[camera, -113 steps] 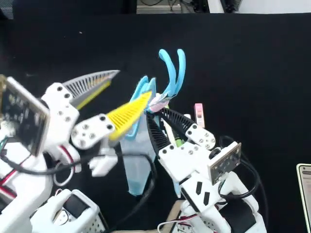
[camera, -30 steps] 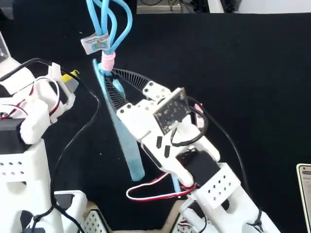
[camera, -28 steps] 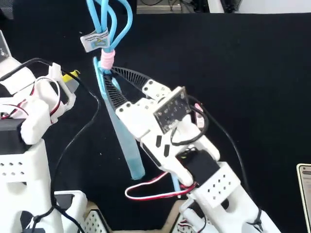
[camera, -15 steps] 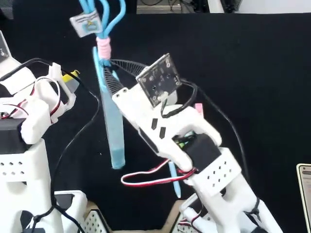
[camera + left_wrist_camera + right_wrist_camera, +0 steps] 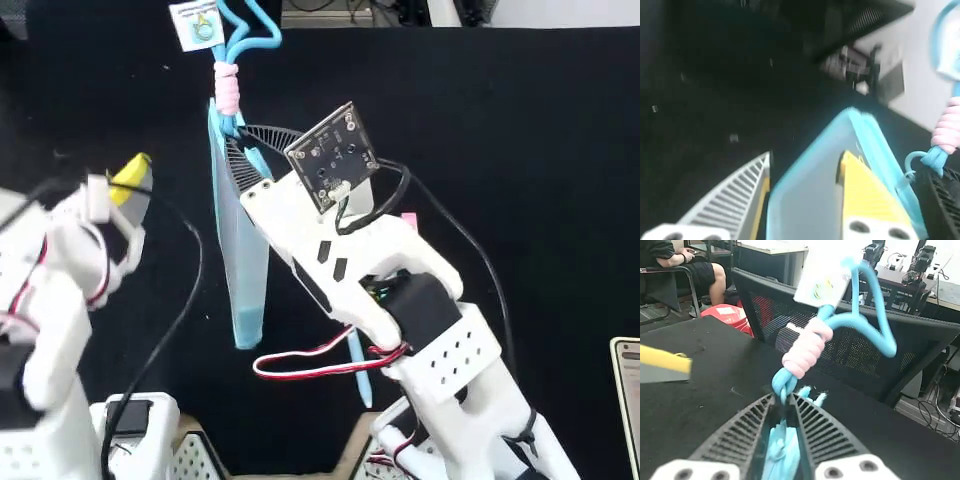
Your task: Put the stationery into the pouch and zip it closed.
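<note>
My right gripper holds the light blue pouch up off the black table. Its black fingers are shut on the pouch's top end, just below the pink knot of the blue cord. A white tag hangs on that cord. The pouch hangs down, slim and edge-on. My left gripper is open beside it, with its yellow finger to the left of the pouch. A blue pen and a pink item lie on the table under the right arm.
The right arm's white body covers much of the table's middle. A white object sits at the right edge. The far and right parts of the black table are bare. A mesh chair stands beyond the table.
The right gripper has carried the pouch left, then slightly right and higher. The left arm drew back to the left and has since shifted.
</note>
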Robot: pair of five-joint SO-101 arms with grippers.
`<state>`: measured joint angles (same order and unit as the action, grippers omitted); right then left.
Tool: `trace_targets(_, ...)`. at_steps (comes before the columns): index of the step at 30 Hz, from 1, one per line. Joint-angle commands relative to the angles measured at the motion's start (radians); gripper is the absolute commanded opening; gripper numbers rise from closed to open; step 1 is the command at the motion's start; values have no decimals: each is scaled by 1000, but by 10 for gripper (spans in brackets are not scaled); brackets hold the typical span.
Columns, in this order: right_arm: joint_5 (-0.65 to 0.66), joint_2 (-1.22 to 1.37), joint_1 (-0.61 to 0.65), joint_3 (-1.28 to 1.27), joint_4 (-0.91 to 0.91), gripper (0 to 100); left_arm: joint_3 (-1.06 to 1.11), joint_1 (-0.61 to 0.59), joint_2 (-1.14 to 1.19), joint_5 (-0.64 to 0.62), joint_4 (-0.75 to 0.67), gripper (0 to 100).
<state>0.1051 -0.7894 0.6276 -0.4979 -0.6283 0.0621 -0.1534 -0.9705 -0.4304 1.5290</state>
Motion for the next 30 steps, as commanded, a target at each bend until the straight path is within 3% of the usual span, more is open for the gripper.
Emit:
trace_targets(1, 8, -4, -12, 27, 0, 11, 61, 93, -20, -9, -55, 228)
trace_targets(8, 12, -5, -12, 18, -3, 11, 217, 262, -25, -9, -176, 228)
trace_targets(15, 12, -7, -14, 16, -38, 11, 308, 254, -25, -9, -242, 228)
trace_targets(23, 6, -127, -8, 18, -58, 11, 374, 142, -38, -9, -298, 228)
trace_targets(30, 12, -203, 101, 19, -32, 11, 384, 107, -152, -9, -296, 228)
